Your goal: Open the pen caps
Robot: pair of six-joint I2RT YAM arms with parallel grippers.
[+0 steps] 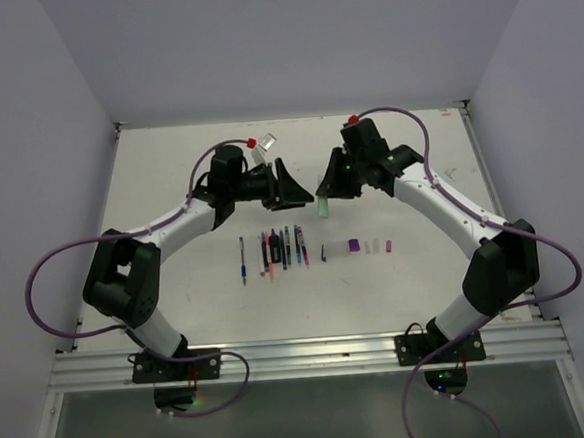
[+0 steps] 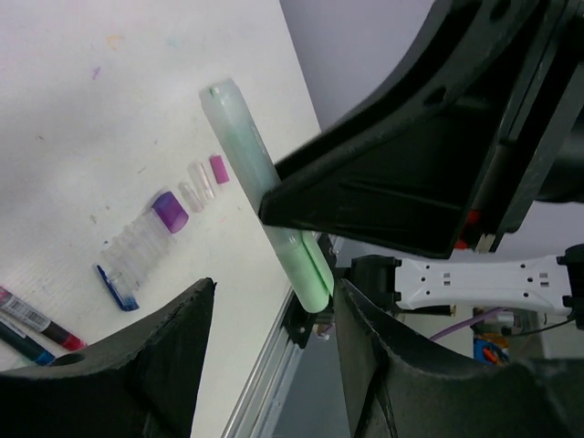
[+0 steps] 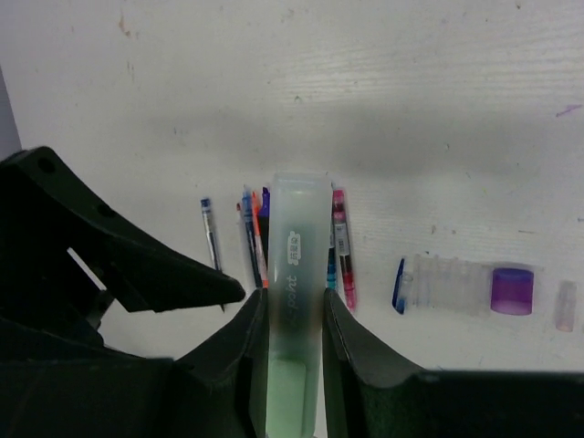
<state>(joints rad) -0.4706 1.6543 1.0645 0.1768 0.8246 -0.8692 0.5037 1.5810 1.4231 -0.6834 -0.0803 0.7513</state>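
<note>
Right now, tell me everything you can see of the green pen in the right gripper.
The green pen is a thick, pale green plastic stick. Its longer part is frosted, see-through and carries whitish print. Its other end is a brighter, solid green. The right gripper clamps it from both sides near where the two parts meet, holding it off the table with the frosted end pointing away from the wrist. The open left gripper faces it; contact cannot be told.

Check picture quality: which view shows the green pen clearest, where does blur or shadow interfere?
Right wrist: green pen sharp, label visible; soft shadow on table behind. Left wrist: left gripper's fingers dark, blurred. Top external: evenly lit, pens small.
</note>
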